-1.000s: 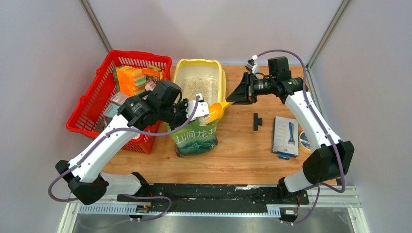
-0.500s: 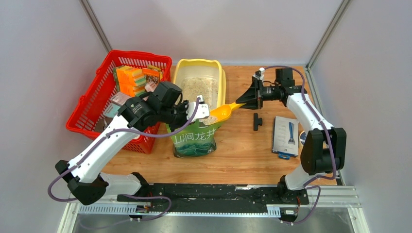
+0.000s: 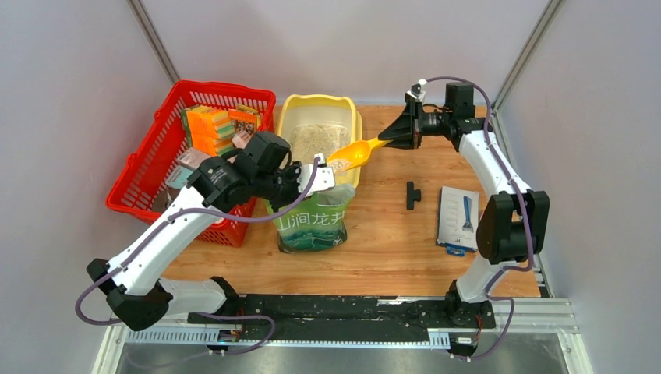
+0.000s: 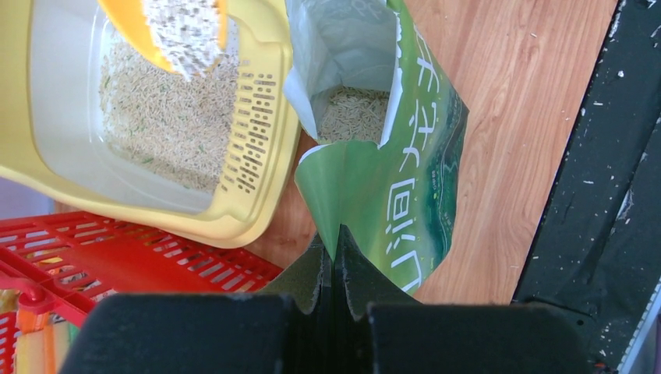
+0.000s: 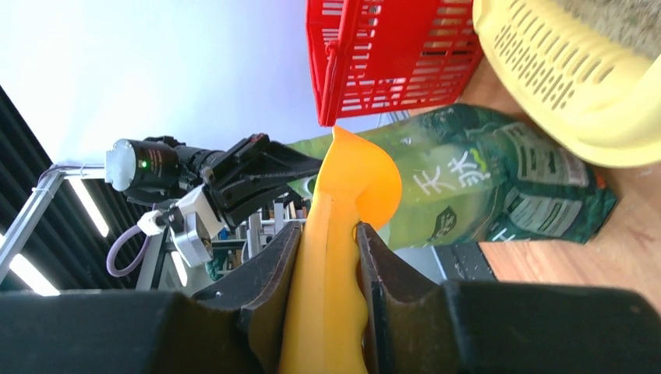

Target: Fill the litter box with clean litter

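Litter box point(image 3: 317, 100) of pale yellow plastic, rectangular with rounded corners and a raised rim, stands on the wooden desk point(image 3: 390, 226) directly behind the green pouch point(image 3: 313, 226). Its slotted lip is at the end nearest the pouch. A red mesh basket point(image 3: 140, 175) stands just left of the pouch. A thin layer of clean litter point(image 3: 316, 142), pale beige-grey granules, covers the floor of the litter box. The orange scoop point(image 3: 352, 155) hangs above and behind the pouch, over the box's near right corner. The left pincer point(image 4: 334, 265) is fully closed on the pouch's top edge. The right pincer point(image 5: 327, 230) is partly closed around the scoop's handle.

The left wrist view shows the scoop heaped with granules, and it alone shows more litter deep inside the open pouch. Only the right wrist view shows the handle squeezed between both fingers.

A second ago the scoop was at the pouch's mouth. It has since swung back toward the box, while the left pincer has kept its hold.
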`<state>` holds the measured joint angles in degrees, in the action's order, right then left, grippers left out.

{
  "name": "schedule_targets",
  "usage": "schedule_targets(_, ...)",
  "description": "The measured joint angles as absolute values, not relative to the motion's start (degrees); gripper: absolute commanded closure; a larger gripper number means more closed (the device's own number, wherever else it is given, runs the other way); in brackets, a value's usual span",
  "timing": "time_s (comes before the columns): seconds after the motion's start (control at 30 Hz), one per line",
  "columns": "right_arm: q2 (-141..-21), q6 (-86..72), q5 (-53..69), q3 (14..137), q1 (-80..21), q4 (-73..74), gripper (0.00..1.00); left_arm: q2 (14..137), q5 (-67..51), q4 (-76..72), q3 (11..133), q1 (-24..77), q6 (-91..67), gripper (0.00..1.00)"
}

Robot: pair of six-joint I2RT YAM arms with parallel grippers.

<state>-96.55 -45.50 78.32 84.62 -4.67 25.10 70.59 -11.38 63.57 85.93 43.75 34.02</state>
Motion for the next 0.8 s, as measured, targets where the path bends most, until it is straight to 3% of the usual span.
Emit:
schedule_targets(0.23,-109.6,-44.86,74.59,95.83,-4.67,23.35,1.0,69.01,-10.5,63.68,84.84,43.79,34.85,1.0)
schedule_targets(0.43,-122.37,-32.36,60.03,113.86,-6.15,32.6,1.0,67.79,-9.69,64.58,84.12,43.79,35.29,1.0)
schedule_targets(0.6,-123.42,-20.08,46.83,123.35,-10.83,39.2,1.0,66.65,-9.41,64.36,83.13,43.79,35.31,1.0)
schedule_targets(0.8,-119.72,-4.95,33.19,122.8,-18.72,40.64,1.0,64.75,-9.47,63.13,81.25,43.79,35.33,1.0)
